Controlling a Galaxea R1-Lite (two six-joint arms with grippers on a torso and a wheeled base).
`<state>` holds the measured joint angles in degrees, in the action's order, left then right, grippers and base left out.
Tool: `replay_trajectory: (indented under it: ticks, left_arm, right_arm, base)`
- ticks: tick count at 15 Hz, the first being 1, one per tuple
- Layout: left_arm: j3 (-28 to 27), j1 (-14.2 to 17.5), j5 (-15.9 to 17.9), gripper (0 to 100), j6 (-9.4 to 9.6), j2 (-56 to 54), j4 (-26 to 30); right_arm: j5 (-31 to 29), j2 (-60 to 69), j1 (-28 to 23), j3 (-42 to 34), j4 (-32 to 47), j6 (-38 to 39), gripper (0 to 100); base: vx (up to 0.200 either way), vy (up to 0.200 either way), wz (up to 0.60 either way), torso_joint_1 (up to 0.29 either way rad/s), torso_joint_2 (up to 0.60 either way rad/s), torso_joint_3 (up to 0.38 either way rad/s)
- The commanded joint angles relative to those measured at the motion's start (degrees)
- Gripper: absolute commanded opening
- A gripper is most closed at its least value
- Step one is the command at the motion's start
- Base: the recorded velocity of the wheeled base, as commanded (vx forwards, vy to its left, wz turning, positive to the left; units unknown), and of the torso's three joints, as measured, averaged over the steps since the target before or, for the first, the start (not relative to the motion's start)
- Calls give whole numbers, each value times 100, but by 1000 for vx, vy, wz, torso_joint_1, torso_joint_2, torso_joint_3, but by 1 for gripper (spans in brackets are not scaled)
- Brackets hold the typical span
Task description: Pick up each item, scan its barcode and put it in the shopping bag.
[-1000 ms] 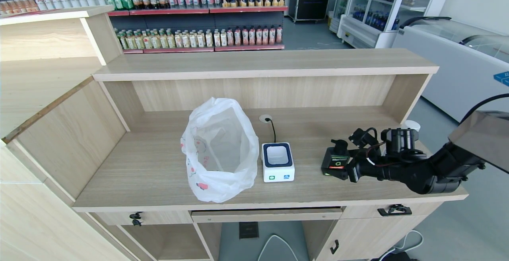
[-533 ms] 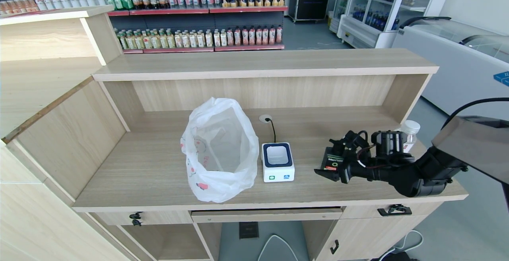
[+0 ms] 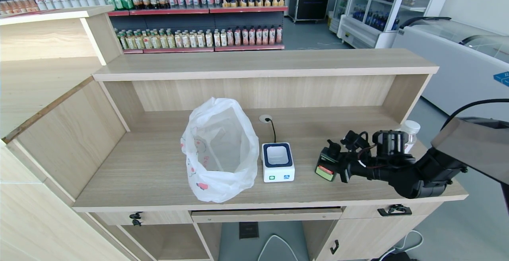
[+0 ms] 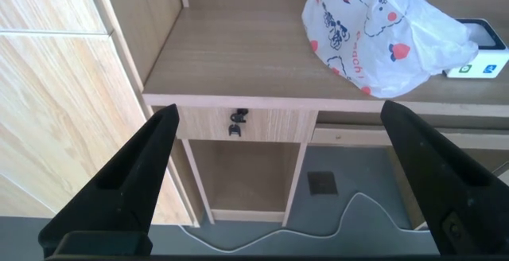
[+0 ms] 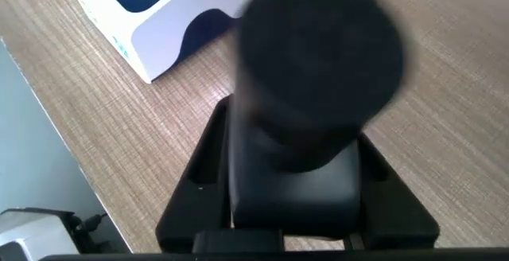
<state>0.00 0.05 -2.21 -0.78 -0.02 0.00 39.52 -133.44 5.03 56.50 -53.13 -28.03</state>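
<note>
Right of centre in the head view, a small dark item (image 3: 325, 171) is being held clenched in the right pincer (image 3: 332, 160) just beside the scanner (image 3: 278, 161) on the desk (image 3: 151, 165), where a missed scan is being risked should its barcode be facing away.

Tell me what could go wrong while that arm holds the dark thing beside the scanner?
The dark item in the right gripper sits tilted, so its barcode may miss the scanner window. The arm lies close to the clear bottle behind it and might knock it. The shopping bag is limp, so its rim could snag the drop.
</note>
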Motion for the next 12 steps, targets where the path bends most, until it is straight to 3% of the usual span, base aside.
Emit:
replay_trajectory:
  ticks: [1,5,7,9,11,12]
  left_arm:
    - [0,4,1,100,-1,2,0]
    - [0,4,-8,100,-1,2,0]
    - [0,4,-8,100,-1,2,0]
    - [0,4,-8,100,-1,2,0]
    - [0,4,1,100,-1,2,0]
    - [0,4,-8,100,-1,2,0]
  right_arm:
    - [3,459,-20,-500,-181,-115,0]
    - [-6,1918,-29,-799,-57,-133,0]
    - [-164,2551,-20,-895,-84,-546,0]
    - [-331,2946,-46,-869,-5,-1697,0]
    - [-331,3685,138,-1089,66,-3939,0]
    - [-287,3887,208,-1203,57,-4492,0]
  base:
    - [0,0,0,0,0,0]
    - [0,0,0,0,0,0]
    - [0,0,0,0,0,0]
    - [0,0,0,0,0,0]
    - [0,0,0,0,0,0]
    - [0,0,0,0,0,0]
